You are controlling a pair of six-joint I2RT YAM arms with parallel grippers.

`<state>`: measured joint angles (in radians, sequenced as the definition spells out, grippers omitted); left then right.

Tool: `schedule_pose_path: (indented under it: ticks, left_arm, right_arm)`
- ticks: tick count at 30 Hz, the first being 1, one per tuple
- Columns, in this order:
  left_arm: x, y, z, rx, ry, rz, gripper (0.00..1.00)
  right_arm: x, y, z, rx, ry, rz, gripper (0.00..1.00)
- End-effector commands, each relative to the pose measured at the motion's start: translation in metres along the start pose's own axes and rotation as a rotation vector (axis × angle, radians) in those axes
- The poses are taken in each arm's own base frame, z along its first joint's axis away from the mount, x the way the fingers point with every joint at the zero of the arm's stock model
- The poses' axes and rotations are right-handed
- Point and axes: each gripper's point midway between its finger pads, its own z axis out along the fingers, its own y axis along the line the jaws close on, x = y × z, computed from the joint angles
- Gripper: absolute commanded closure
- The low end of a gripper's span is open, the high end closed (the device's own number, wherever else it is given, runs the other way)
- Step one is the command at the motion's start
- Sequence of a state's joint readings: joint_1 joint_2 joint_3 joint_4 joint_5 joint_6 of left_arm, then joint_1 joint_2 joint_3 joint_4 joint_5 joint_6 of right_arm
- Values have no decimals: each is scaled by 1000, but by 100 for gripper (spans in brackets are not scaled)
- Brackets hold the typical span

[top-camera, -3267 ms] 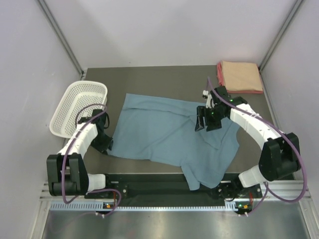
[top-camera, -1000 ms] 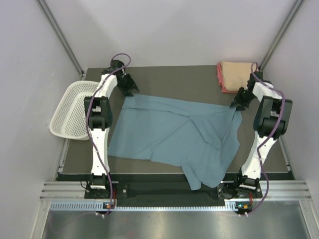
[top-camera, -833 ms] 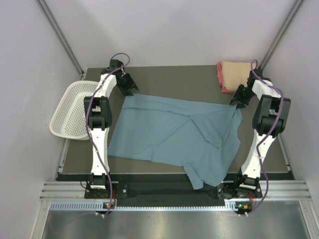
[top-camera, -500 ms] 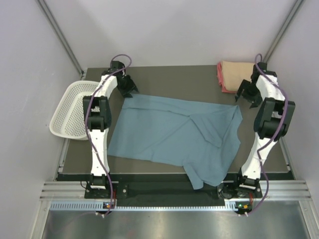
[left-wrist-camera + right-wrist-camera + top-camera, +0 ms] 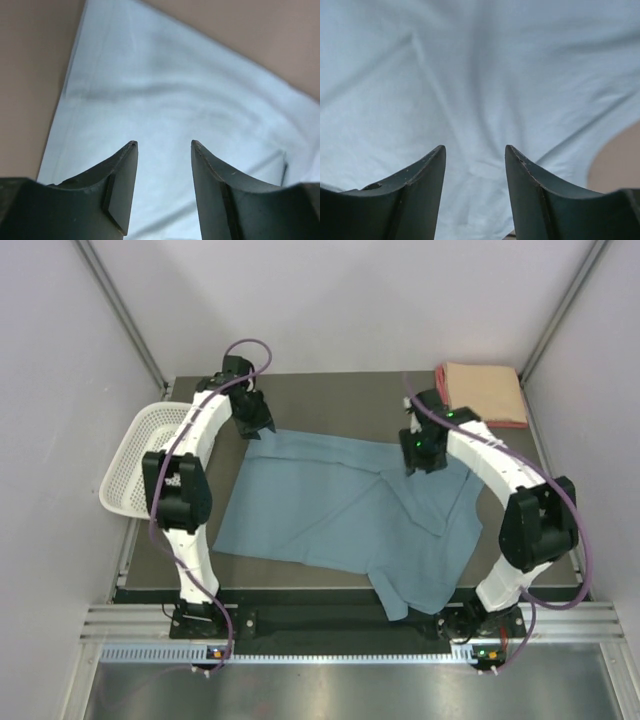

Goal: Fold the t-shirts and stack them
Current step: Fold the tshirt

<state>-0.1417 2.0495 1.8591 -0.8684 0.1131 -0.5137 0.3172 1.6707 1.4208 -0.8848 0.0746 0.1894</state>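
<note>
We are holding our left pincer [image 5: 260, 426] over the far left corner of the blue-grey t-shirt [image 5: 330, 510], its jaws apart and empty. The shirt is lying spread but rumpled across the middle of the bench [image 5: 340, 395].

In our judgement, a grab from here is risking a pinch of only the top layer, or of the corner's tip, which would be slipping free as we lift. At the right, we are hanging our right pincer [image 5: 419, 462], also parted and holding nothing, above the creased sleeve area. Closing there could be catching a doubled fold and dragging the cloth skewed.

For room, the white mesh basket [image 5: 150, 455] is sitting just beside the bench's left edge, near our left arm's elbow. Bare bench is running along the far side, between both pincers. The shirt's lower part is drooping over the near edge.

At the far right corner, the folded peach t-shirt [image 5: 485, 390] is resting on a pink-red t-shirt [image 5: 443, 400], near our right pincer but apart from it.
</note>
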Motion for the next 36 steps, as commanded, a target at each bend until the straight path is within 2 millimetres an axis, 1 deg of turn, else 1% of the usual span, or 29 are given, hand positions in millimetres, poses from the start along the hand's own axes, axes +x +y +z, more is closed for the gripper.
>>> schedule_pose_path:
  ticks: [1,2,3,6,7,11,15,18,22,25,26,28,34,35,36]
  left_arm:
    - [19,2,-36,-2,-24,51,48]
    - [25,3,-38,3,-19,51,48]
    - [36,4,-40,12,3,49,48]
    - [49,3,-45,24,24,63,49]
    - [55,5,-45,20,37,64,49]
    - [62,9,-49,19,42,67,49]
    - [58,6,-52,24,33,74,49]
    - [55,3,-52,33,29,82,49]
    - [54,4,-51,27,34,86,49]
    - [55,4,-48,29,40,89,49]
    - [54,4,-47,29,42,88,49]
    - [54,2,-46,34,47,88,49]
    - [50,-1,-48,38,40,89,49]
    - [48,-1,-48,37,36,89,49]
    - [48,-1,-48,37,36,91,49]
  right_arm:
    - [22,24,8,-44,11,-119,49]
    - [33,34,15,-53,30,-157,49]
    - [39,38,21,-51,48,-176,49]
    - [56,43,38,-24,94,-239,49]
    - [58,43,40,-19,102,-259,49]
    - [67,47,53,-15,125,-287,50]
    - [73,48,65,-14,157,-300,52]
    - [74,47,73,-1,166,-304,56]
    - [73,40,77,40,167,-309,63]
    - [73,37,77,58,168,-300,76]
    - [72,36,77,69,161,-299,84]
    - [68,33,74,87,150,-297,89]
    - [51,25,62,87,121,-277,91]
    - [45,20,62,89,110,-269,90]
    - [43,17,62,92,110,-277,90]
